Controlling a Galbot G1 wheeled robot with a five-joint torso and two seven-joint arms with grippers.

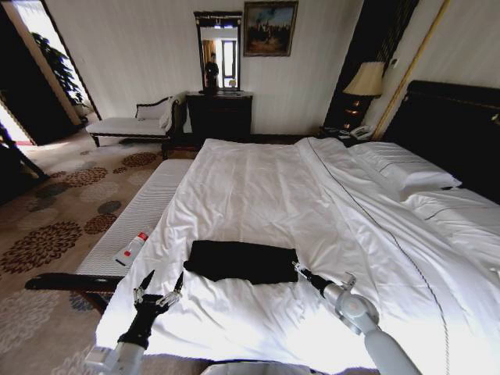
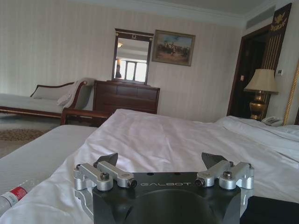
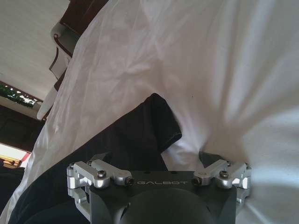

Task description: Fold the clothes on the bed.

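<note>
The clothes (image 1: pixel 241 262) lie as a flat black folded rectangle on the white bed (image 1: pixel 312 187), near its front edge. My right gripper (image 1: pixel 298 269) sits at the bundle's right end, open. In the right wrist view the black fabric (image 3: pixel 117 154) lies under one side of the right gripper (image 3: pixel 156 161), with a sleeve corner poking toward the white sheet. My left gripper (image 1: pixel 160 286) stands open just left of and nearer than the clothes, with nothing between its fingers. The left wrist view shows the left gripper (image 2: pixel 161 158) above the sheet, with a dark edge of the clothes (image 2: pixel 273 210) beside it.
A white-cushioned bench (image 1: pixel 144 211) runs along the bed's left side with a bottle (image 1: pixel 133 248) on it. Pillows (image 1: pixel 402 173) and a dark headboard (image 1: pixel 461 125) are at the right. A chaise (image 1: pixel 129 125), dresser (image 1: pixel 219 116) and lamp (image 1: pixel 366 80) stand along the far wall.
</note>
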